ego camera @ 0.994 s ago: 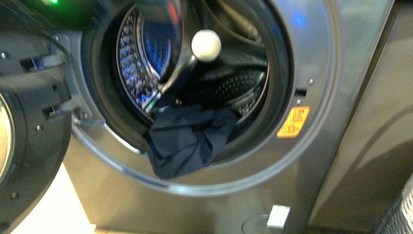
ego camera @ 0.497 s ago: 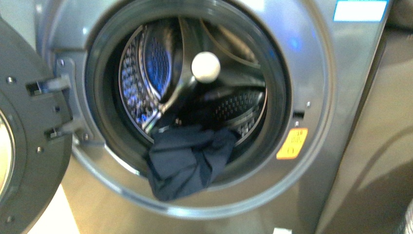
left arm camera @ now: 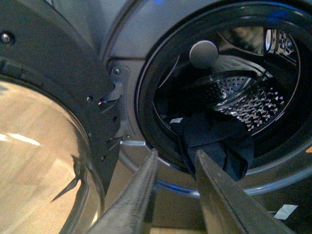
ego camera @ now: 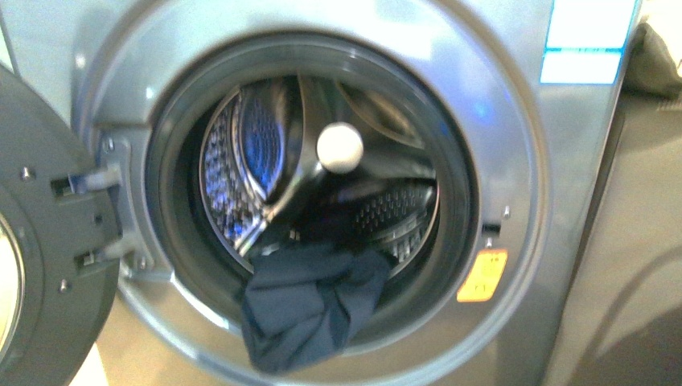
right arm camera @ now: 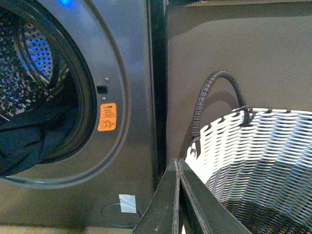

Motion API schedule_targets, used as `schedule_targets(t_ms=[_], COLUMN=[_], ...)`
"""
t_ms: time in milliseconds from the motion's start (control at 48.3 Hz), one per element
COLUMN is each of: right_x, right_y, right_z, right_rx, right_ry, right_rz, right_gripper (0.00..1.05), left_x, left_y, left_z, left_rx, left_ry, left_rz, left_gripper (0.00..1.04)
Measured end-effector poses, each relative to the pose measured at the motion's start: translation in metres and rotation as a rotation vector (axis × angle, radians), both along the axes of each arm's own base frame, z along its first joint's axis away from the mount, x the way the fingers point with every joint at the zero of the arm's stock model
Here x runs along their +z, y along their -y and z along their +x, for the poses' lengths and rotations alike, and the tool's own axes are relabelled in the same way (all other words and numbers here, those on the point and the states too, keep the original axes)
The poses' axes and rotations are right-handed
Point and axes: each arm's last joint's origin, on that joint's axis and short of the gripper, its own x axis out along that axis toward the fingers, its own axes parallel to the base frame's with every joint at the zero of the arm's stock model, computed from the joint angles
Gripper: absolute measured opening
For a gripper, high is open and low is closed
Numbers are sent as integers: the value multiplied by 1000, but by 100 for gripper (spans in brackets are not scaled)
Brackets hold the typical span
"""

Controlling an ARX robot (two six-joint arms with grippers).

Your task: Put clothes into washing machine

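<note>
Clothes [ego camera: 310, 310] are only half in: the dark navy bundle is draped over the lower lip of the washing machine [ego camera: 515, 161] porthole, upper part lying on the gasket and into the drum mouth, lower fold hanging outside over the front ring. Reads as dropped at the opening rather than pushed deep, so it sits where the rim catches it. Door [ego camera: 44, 241] is swung wide on the hinge side of the porthole, leaving the opening unobstructed. Left claw [left arm camera: 178, 163] is empty, fingers spread apart, sitting just outside the porthole and aimed at the hanging fold of the clothes [left arm camera: 214, 144], a sensible pose for a nudge or re-grip. Right claw [right arm camera: 178, 168] has its fingers pressed together with nothing between them, parked off the latch side of the machine above a white woven basket [right arm camera: 263, 156]; likely out of the way or heading for the next item, can't tell which. Basket contents not visible. Judgement: task not finished. The overhang needs pushing past the gasket, else the door would pinch the fabric. Yellow warning sticker [ego camera: 482, 276] sits on the front ring beside the latch.
</note>
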Motion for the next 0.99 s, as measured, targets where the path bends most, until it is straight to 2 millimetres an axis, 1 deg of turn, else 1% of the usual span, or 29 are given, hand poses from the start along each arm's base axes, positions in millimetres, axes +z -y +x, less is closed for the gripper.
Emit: schedule_targets(t_ms=[83,331,393,497,994], right_x=[0,0,0,0,0], right_y=[0,0,0,0,0], right_z=[0,0,0,0,0], right_rx=[0,0,0,0,0], right_ry=[0,0,0,0,0], right_rz=[0,0,0,0,0], right_gripper=[2,2,2,2,2], left_x=[-16,-36,-40,-46,-64], left_y=[-7,-15,-21,-26,-27], left_z=[-6,-15,-16,-20,-30], left_rx=[7,4,-16,9,11], left_ry=[-4,1,3,7,6], left_rz=[-5,-10,-10,-10,-10], left_gripper=[3,4,4,4,4])
